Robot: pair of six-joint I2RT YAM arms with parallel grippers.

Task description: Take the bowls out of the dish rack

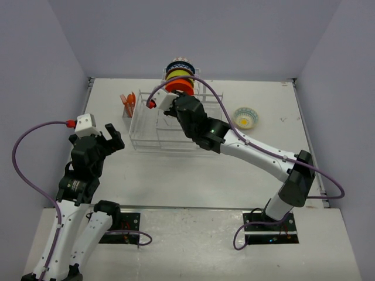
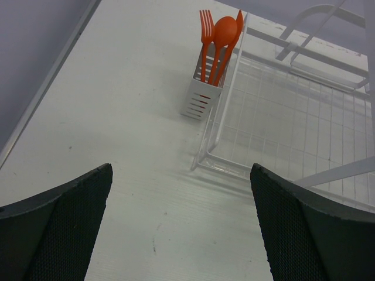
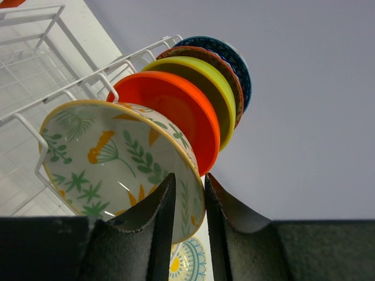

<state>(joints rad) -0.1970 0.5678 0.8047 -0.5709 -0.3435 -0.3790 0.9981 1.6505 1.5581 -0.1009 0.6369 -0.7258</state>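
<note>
Bowl: cream floral round bowl (image 3: 105,158) in white wire dish rack (image 3: 26,58), rim between my right gripper's closing fingers.
Left gripper (image 2: 180,171): fingers spread apart.

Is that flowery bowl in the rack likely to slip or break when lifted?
The floral bowl looks glossy, so it may slip in the right gripper closing on its thin rim. It looks rigid; if ceramic, a drop could chip it.
</note>
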